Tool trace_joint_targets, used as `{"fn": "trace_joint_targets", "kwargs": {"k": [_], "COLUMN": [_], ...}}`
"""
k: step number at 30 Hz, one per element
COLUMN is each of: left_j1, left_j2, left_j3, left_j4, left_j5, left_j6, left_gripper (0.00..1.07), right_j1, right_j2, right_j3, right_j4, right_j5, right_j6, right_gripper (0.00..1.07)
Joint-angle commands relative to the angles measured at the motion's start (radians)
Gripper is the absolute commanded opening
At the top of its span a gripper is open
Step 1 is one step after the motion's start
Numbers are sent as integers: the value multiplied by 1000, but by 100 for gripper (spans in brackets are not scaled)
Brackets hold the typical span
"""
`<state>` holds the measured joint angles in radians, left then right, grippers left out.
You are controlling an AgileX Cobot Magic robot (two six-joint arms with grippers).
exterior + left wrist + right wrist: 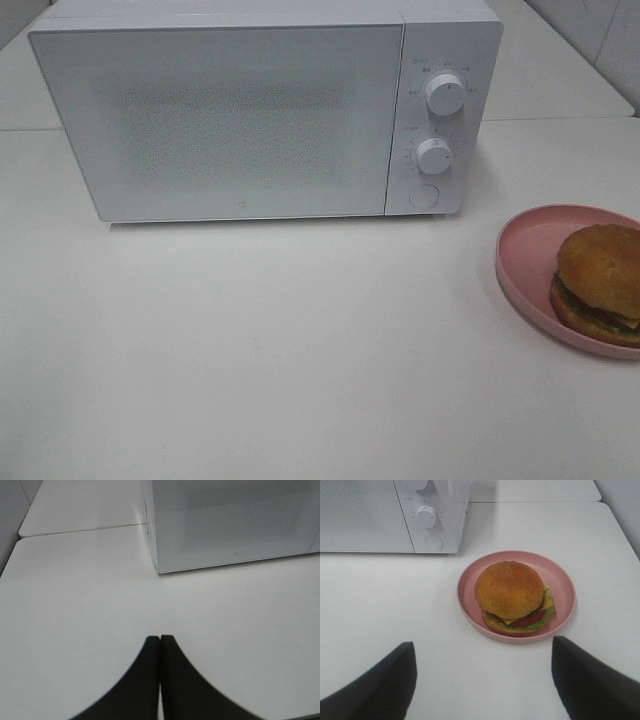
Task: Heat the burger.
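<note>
The burger [600, 283] [512, 597], with a golden-brown bun, tomato, cheese and lettuce, sits on a pink plate [523, 250] [561, 585] at the table's right edge. A white microwave [240, 110] [235, 520] [390, 515] stands at the back with its door closed. My right gripper [482, 672] is open above the table, just short of the plate, with the burger ahead of its spread fingers [385, 685]. In the left wrist view my left gripper [159, 645] is shut and empty over bare table, off the microwave's left front corner. Neither arm shows in the exterior view.
The microwave has two round knobs [444, 93] [435, 156] and a round button [424, 196] on its right panel. A seam [560, 118] joins the white table to another behind it. The left table edge [10, 560] lies beyond the left gripper.
</note>
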<state>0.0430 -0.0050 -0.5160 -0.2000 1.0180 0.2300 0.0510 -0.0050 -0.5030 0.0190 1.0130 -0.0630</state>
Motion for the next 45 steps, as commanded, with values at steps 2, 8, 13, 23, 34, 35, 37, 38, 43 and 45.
{"fn": "trace_joint_targets", "kwargs": {"k": [2, 8, 13, 23, 34, 35, 37, 38, 43, 45], "left_j1": [-1, -1, -1, -29, -29, -29, -29, -29, -29, -29], "left_j2": [-25, -25, -24, -23, -23, -23, -23, -23, -23, -23], "left_j3": [5, 18, 18, 18, 18, 18, 18, 18, 18, 18], "left_j4": [27, 44, 44, 44, 44, 44, 44, 44, 44, 44], "left_j5": [2, 20, 20, 20, 20, 20, 20, 20, 20, 20], "left_j6": [-5, -5, -5, -5, -5, -5, -5, -5, -5, -5], "left_gripper": [0, 0, 0, 0, 0, 0, 0, 0, 0, 0], "right_j1": [-7, -7, -7, -7, -7, -7, -7, -7, -7, -7], "right_j2": [-23, -23, -23, -23, -23, -23, -23, -23, -23, -23], "right_j3": [-3, -3, -3, -3, -3, -3, -3, -3, -3, -3], "right_j4": [-2, -2, -2, -2, -2, -2, -2, -2, -2, -2], "right_j5": [-14, -14, -14, -14, -14, -14, -14, -14, -14, -14], "right_j6": [6, 6, 6, 6, 6, 6, 6, 6, 6, 6], "right_gripper": [71, 71, 71, 71, 71, 71, 71, 71, 71, 71]}}
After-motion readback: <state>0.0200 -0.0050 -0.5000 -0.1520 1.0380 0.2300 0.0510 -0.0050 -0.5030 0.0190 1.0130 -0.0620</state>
